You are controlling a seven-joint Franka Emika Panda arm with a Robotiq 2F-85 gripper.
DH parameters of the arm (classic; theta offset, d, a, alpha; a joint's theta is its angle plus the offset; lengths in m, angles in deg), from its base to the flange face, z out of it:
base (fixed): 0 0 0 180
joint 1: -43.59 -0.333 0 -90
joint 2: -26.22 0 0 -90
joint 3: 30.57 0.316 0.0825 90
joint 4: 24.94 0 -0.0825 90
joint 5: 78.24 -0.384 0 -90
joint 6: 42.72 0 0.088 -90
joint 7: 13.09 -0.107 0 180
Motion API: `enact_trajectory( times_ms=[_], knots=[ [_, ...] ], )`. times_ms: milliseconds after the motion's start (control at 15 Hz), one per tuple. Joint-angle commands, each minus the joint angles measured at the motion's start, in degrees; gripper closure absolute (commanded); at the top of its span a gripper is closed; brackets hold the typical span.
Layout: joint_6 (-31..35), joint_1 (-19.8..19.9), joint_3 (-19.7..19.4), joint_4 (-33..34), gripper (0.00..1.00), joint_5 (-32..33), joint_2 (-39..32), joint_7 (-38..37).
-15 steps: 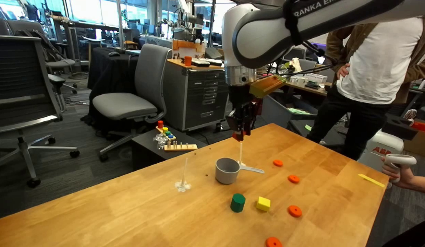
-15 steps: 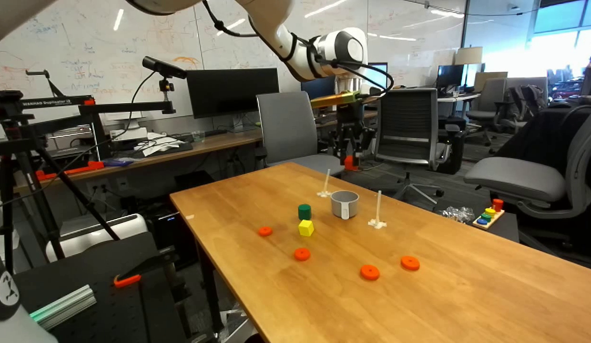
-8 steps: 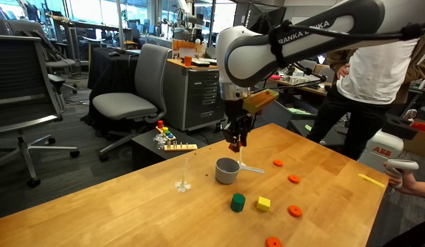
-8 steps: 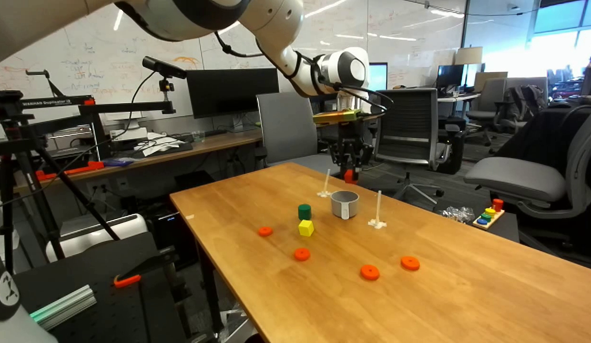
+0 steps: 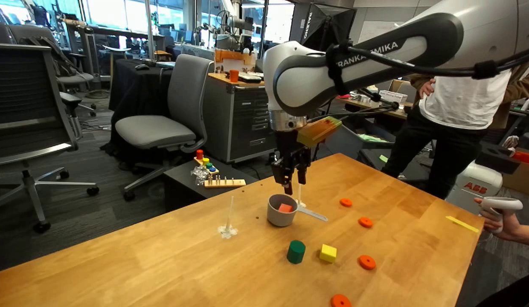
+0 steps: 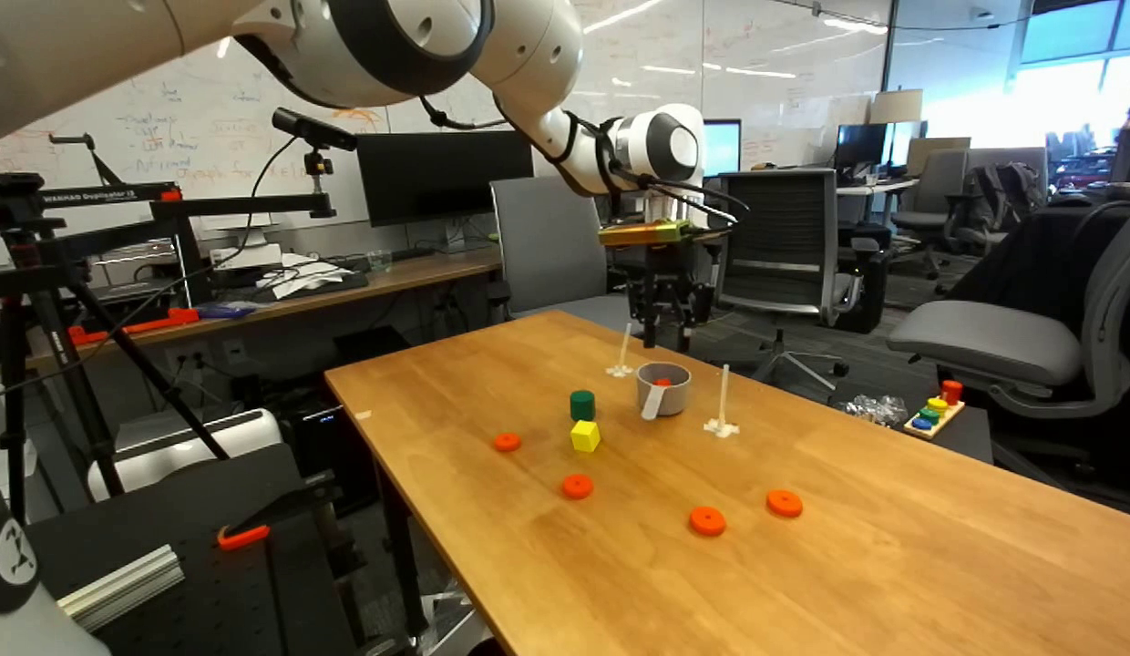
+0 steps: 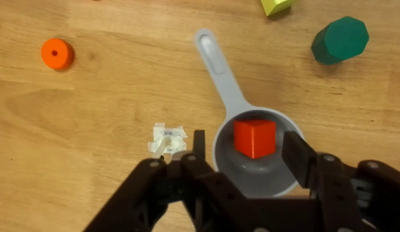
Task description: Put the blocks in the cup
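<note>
Hovers with wide-parted gripper (image 6: 667, 343) over grey measuring cup (image 5: 280, 219) containing bright red cube (image 7: 254, 138); reads "FRANKA EMIKA" on arm (image 5: 443, 40), "ABB" on white casing (image 5: 478, 175).

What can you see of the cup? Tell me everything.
The cup is round, grey and smooth, seemingly plastic, with one straight handle grooved near its end. It appears upright on the table, open side up. A red block is inside, probably resting on its bottom. The open gripper is above, apparently not touching it.

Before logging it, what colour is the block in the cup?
Red block, clearest in the wrist view.
</note>
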Motion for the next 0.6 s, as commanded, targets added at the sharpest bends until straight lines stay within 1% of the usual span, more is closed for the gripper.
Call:
enact_trajectory(
  times_ms=[0,67,267,400,533],
  knots=[
    [-3.47,-0.78,-0.41,5.25,0.03,-1.2,-2.21,-0.47],
    [-3.71,-0.79,-0.36,4.95,0.0,-1.31,-1.73,-0.6],
    [-4.22,1.35,0.37,-0.4,0.0,-1.34,2.2,-0.01],
    [-6.71,3.25,-0.05,-3.82,0.0,-1.13,4.31,1.21],
    [-10.21,4.32,-0.41,-6.33,0.0,-0.5,5.28,1.67]
  ],
)
